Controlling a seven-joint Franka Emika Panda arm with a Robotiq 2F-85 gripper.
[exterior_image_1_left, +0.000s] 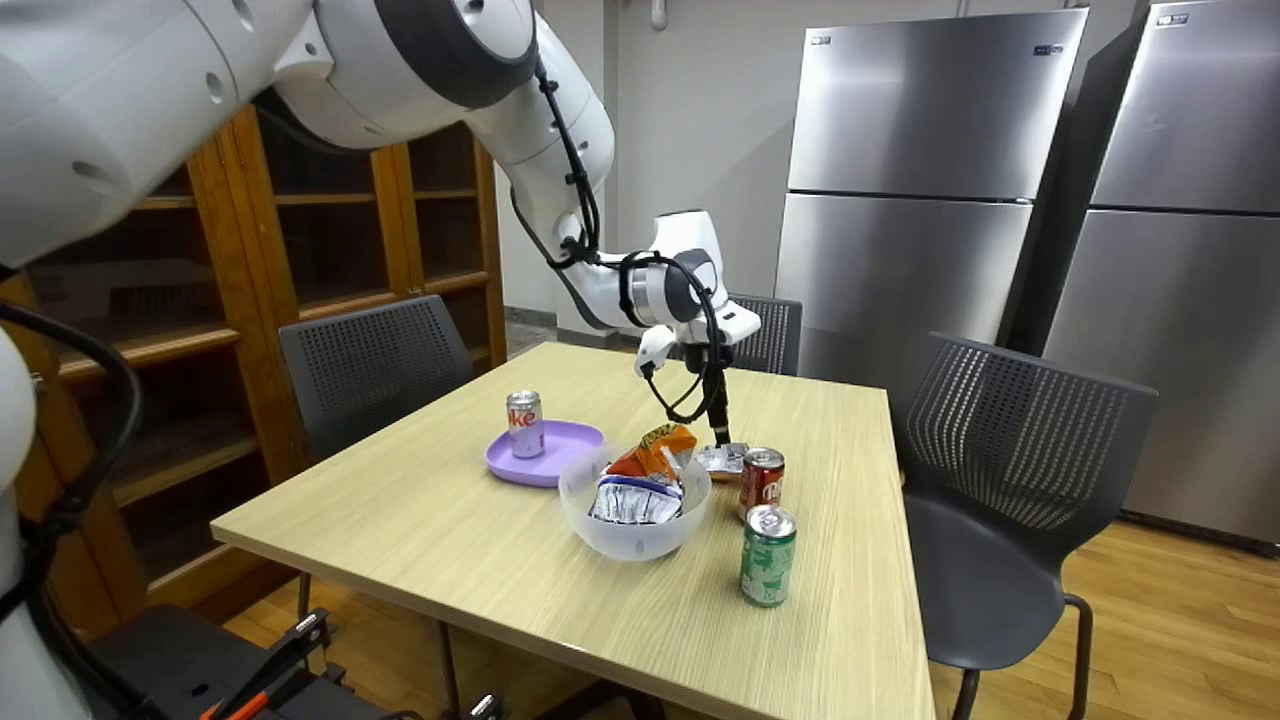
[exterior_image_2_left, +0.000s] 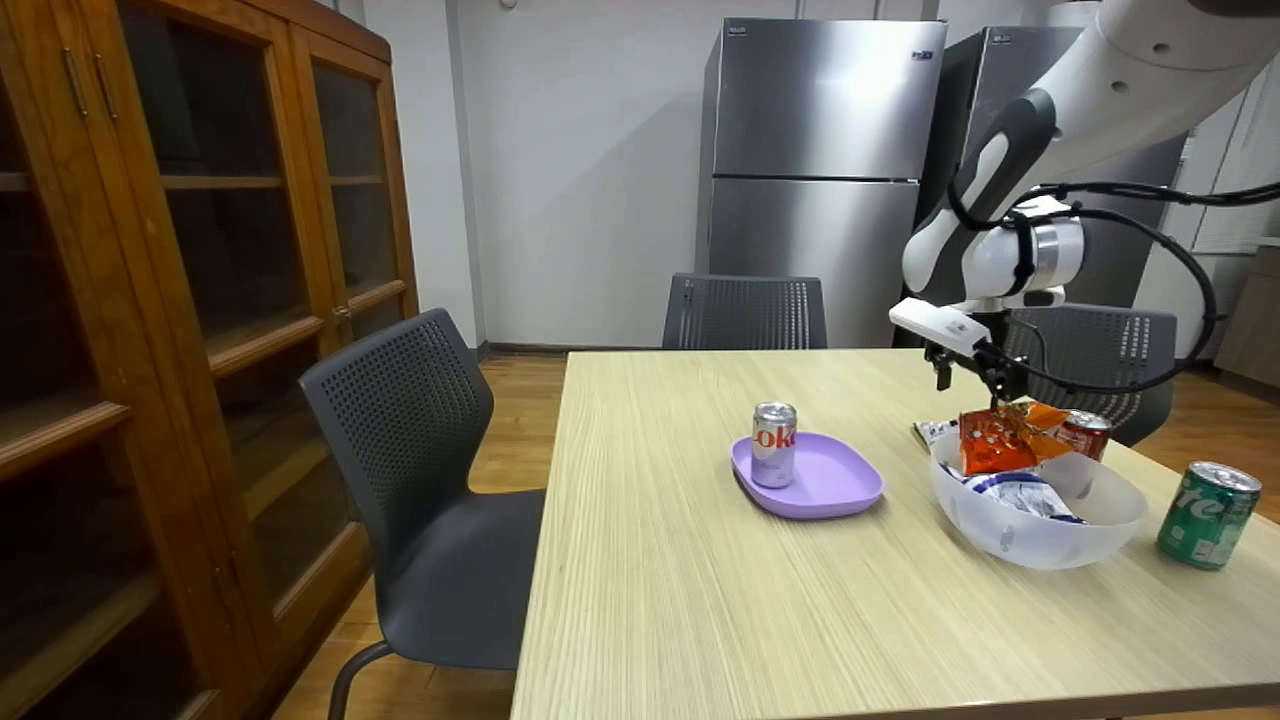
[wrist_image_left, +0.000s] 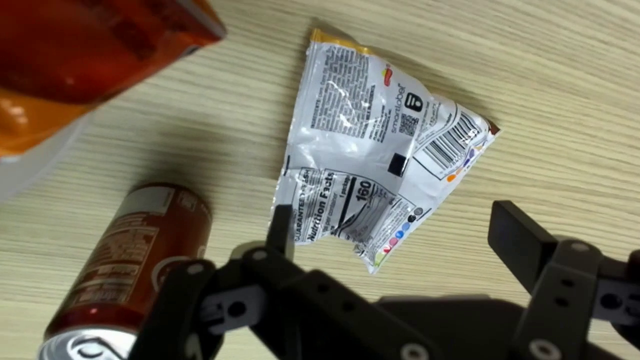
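Fingers of the end effector (wrist_image_left: 397, 234) stand wide apart and hold nothing. The end effector hangs over a crinkled silver-white foil snack packet (wrist_image_left: 355, 145), which lies nutrition panel up on the pale wood-grain surface (exterior_image_1_left: 420, 520), just beside the round translucent white plastic bowl (exterior_image_1_left: 635, 542). In the wrist view, one finger overlaps the packet's edge and the other is clear of it; contact cannot be confirmed.

The bowl contains a glossy orange bag (exterior_image_2_left: 990, 442) and a blue-and-silver foil packet (exterior_image_1_left: 637, 502). Near the bowl, on the packet's side, stands a dark red metal can (exterior_image_1_left: 762, 482); a green metal can (exterior_image_1_left: 768, 560) stands farther round it. A lilac plastic plate (exterior_image_2_left: 835, 480) lies on the opposite side.

Step in hand, as judged: alignment above the packet. A grasp would call for centring it between the fingers, lowering clear of the red can, then closing.
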